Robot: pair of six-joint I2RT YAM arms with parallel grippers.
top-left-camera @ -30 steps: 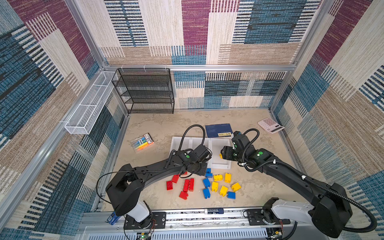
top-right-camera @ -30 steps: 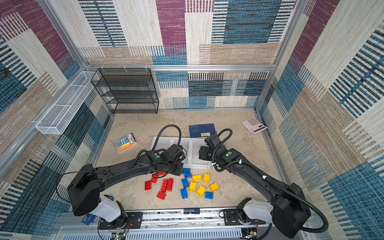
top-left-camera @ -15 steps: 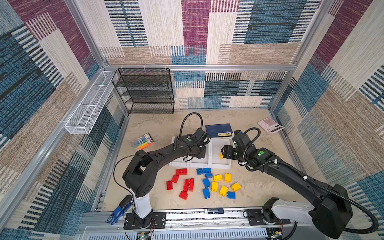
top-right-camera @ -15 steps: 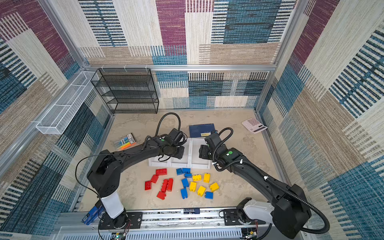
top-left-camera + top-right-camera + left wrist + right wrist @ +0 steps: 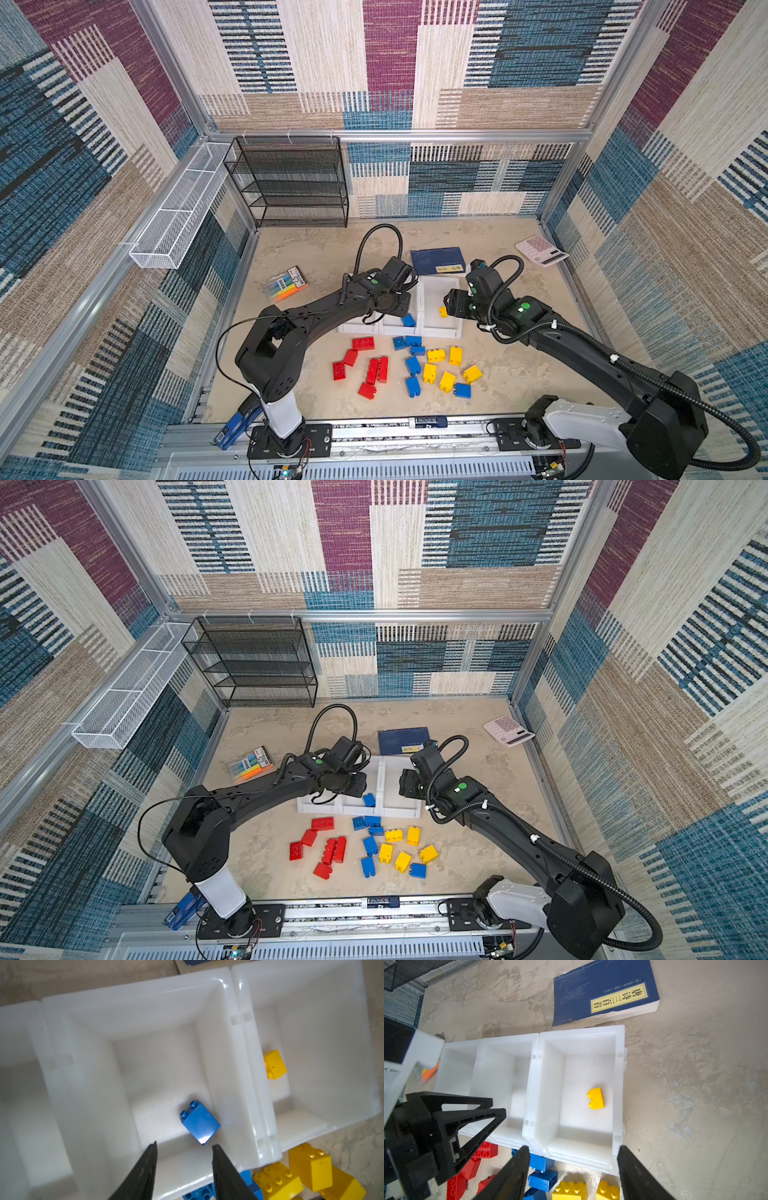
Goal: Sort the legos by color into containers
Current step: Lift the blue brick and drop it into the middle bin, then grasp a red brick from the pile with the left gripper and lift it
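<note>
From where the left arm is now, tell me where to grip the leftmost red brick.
Take the red brick by its two long side walls, coming straight down from above. It appears to lie flat, studs up, with another red brick right against its back right corner, so the left gripper should have less room on that side.

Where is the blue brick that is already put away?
Find the row of three white bins beside the dark blue book. Look in the middle bin: the blue brick lies there alone, near the front lip. All the other blue bricks sit loose on the table outside.
</note>
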